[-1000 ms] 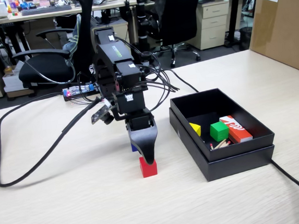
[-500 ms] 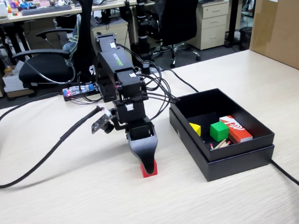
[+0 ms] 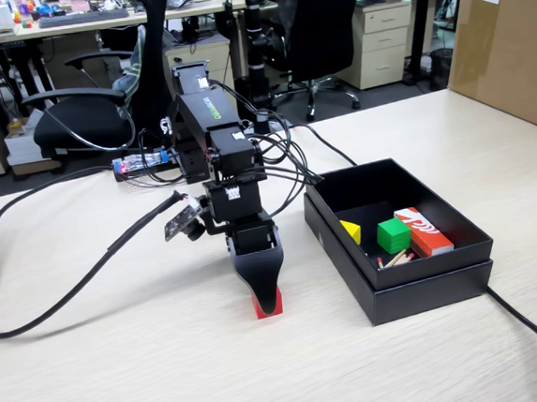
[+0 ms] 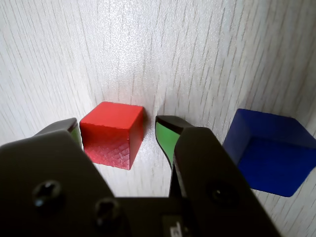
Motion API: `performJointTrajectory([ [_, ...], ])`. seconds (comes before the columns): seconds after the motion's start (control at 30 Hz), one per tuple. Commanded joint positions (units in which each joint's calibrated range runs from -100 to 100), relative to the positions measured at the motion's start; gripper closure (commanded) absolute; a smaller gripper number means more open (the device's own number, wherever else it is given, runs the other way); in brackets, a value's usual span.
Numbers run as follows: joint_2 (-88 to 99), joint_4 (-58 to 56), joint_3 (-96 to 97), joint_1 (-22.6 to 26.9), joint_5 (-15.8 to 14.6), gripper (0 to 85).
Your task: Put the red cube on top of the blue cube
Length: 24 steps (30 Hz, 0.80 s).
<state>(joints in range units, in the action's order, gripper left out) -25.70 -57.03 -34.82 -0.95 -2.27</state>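
Note:
The red cube [image 4: 112,133] sits on the pale wooden table between my gripper's [image 4: 120,127] two fingers. The left finger is right against the cube's side, and a narrow gap separates the cube from the right finger's green pad [image 4: 167,140]. The jaws stand open around the cube, low over the table. In the wrist view the dark-blue cube [image 4: 269,150] rests on the table just right of the right finger. From the fixed view the gripper [image 3: 266,297] points straight down and covers most of the red cube [image 3: 265,309]; the blue cube is hidden behind the arm there.
A black open box [image 3: 403,288] stands right of the arm, holding a green cube [image 3: 393,235], a yellow piece [image 3: 350,231] and a red-orange and white box [image 3: 423,230]. Cables [image 3: 68,275] run across the table's left side. A cardboard box [image 3: 504,39] stands at the far right.
Over the last second the gripper came down over the red cube, hiding more of it. In the last half second almost nothing moved.

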Motion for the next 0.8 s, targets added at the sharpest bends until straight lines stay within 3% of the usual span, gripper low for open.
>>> performJointTrajectory([
  [0.0,0.17,0.22,-4.34,0.1,0.83,57.6],
  [0.07,0.17,0.22,-4.43,0.2,0.98,59.2],
  [0.2,0.05,0.22,-4.61,0.29,1.07,76.3],
  [0.33,-0.06,0.22,-4.79,0.29,1.07,84.6],
  [0.5,3.72,0.22,-4.07,0.34,1.03,84.6],
  [0.77,25.41,0.22,-2.44,0.83,0.98,84.6],
])
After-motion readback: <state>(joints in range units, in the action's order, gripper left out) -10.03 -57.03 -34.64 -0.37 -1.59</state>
